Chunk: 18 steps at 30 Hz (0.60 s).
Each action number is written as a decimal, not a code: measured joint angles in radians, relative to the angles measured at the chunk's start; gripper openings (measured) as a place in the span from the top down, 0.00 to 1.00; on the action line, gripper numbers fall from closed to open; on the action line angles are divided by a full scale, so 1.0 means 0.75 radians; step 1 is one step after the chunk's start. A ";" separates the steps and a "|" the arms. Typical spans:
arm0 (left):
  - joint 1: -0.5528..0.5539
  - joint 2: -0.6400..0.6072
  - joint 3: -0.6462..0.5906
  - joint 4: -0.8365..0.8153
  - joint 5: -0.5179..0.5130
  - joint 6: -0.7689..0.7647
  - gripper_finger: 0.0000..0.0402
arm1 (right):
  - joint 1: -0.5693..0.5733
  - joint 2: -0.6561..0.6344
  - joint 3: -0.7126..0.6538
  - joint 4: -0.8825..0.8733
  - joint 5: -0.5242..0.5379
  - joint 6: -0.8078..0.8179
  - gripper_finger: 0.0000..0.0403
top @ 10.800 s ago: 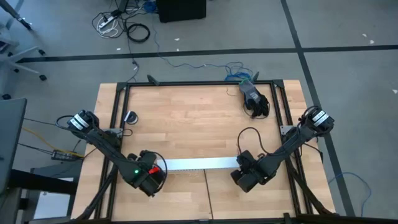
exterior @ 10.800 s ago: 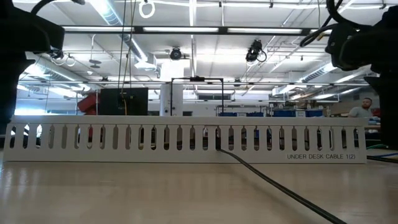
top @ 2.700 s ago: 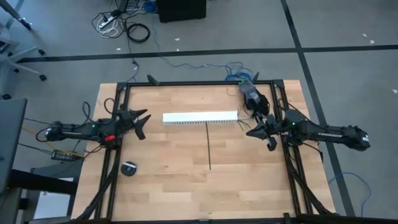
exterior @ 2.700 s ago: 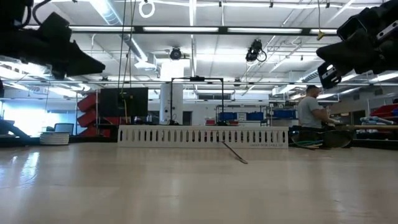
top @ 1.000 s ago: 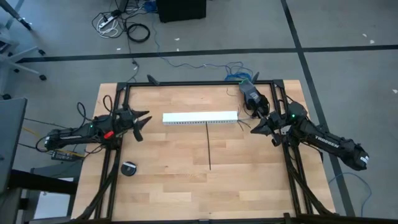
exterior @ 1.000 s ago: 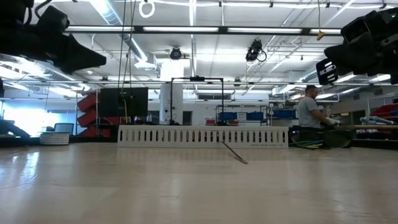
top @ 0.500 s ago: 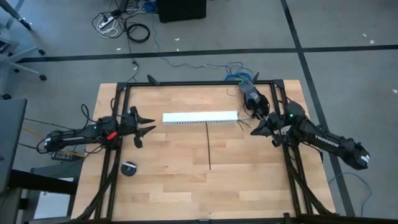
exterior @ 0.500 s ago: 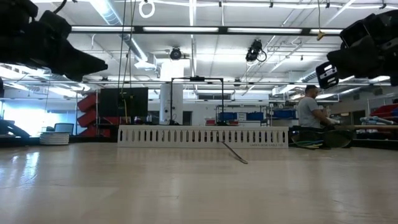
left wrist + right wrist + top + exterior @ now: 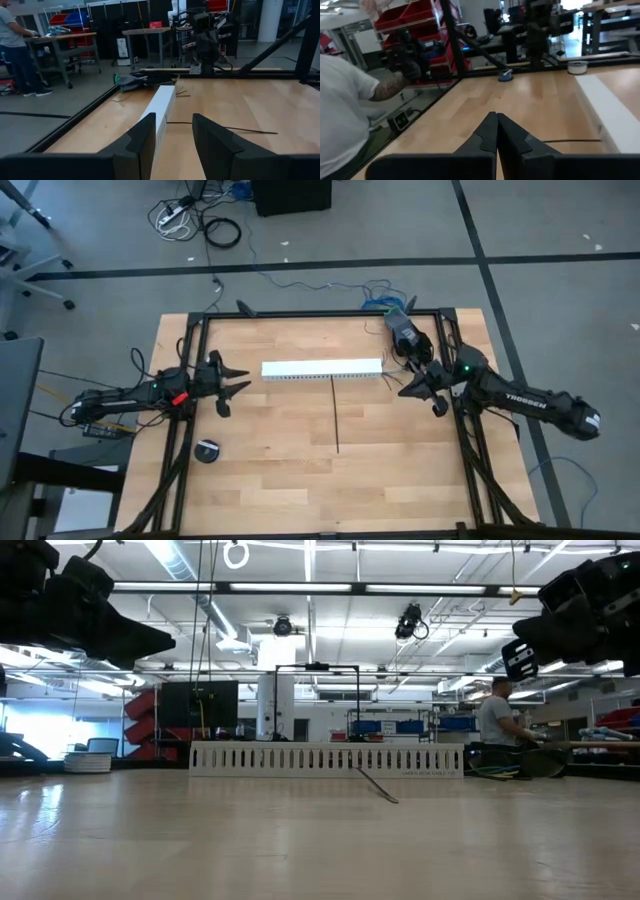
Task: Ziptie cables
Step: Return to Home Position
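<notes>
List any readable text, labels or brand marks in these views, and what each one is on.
"TROSSEN": white lettering along the right arm, seen in the high view.
Small print near one end of the white channel, low view: too small to read.
No other text is legible.

White slotted channel (image 9: 322, 369) and, perhaps, a tape roll (image 9: 208, 451) share the table (image 9: 300, 480).

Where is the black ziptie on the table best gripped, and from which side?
Probably at the free end of the ziptie, the one away from the white channel, coming straight down with the jaws set across it. It lies flat, thin and straight, and its other end meets the channel.
</notes>
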 joint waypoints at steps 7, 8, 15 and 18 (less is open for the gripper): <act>0.000 0.000 -0.001 -0.002 -0.001 0.014 0.70 | 0.341 0.000 0.000 -0.001 0.342 -0.058 1.00; 0.000 0.000 -0.001 -0.002 -0.001 0.024 0.70 | 0.383 0.000 0.000 -0.002 0.408 -0.067 1.00; 0.000 0.000 -0.001 -0.003 -0.009 0.059 0.70 | 0.529 0.005 0.000 -0.017 0.688 -0.127 1.00; 0.000 0.000 -0.001 -0.003 -0.011 0.059 0.70 | 0.550 0.005 0.000 -0.057 0.774 -0.132 1.00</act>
